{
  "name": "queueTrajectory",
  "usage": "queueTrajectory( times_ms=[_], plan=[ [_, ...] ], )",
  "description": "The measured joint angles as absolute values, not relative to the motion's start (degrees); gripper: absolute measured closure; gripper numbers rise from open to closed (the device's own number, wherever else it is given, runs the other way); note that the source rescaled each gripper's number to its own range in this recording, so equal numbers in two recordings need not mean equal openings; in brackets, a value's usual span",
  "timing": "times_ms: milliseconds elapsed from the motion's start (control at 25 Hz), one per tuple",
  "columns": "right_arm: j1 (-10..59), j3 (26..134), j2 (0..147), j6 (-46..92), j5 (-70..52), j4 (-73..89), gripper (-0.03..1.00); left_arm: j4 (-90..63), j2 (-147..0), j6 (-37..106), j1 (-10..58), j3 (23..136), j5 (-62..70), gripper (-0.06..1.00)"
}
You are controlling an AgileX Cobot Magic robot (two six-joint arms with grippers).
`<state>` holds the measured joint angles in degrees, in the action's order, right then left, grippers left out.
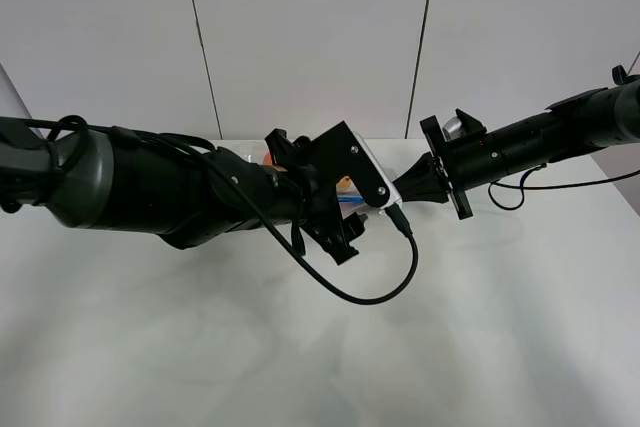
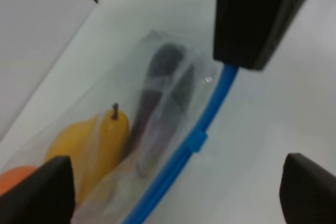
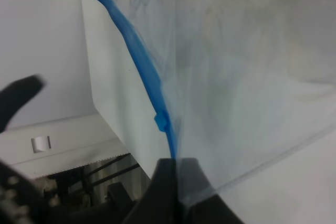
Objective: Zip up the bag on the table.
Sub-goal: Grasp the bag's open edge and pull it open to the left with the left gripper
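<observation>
The clear bag lies on the white table, holding a yellow pear, a purple eggplant and an orange. Its blue zipper strip carries a small slider. My left gripper is open, with one fingertip on each side of the strip, short of the slider. My right gripper is shut on the end of the zipper strip and holds it taut. In the high view the left arm hides most of the bag; the right gripper meets it from the right.
A black cable loops from the left wrist over the table. The table's far edge meets a grey panelled wall just behind the bag. White tabletop stretches in front of both arms.
</observation>
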<state>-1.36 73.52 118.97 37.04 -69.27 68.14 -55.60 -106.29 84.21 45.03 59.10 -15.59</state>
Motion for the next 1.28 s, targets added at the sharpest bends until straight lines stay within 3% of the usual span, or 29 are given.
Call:
queueTrajectory(
  times_ms=[1280],
  plan=[
    [-1.4, 73.5, 119.0, 37.0, -69.3, 72.8, 0.97, -53.1, -114.2, 83.0, 46.3, 64.1, -23.6, 0.1]
  ],
)
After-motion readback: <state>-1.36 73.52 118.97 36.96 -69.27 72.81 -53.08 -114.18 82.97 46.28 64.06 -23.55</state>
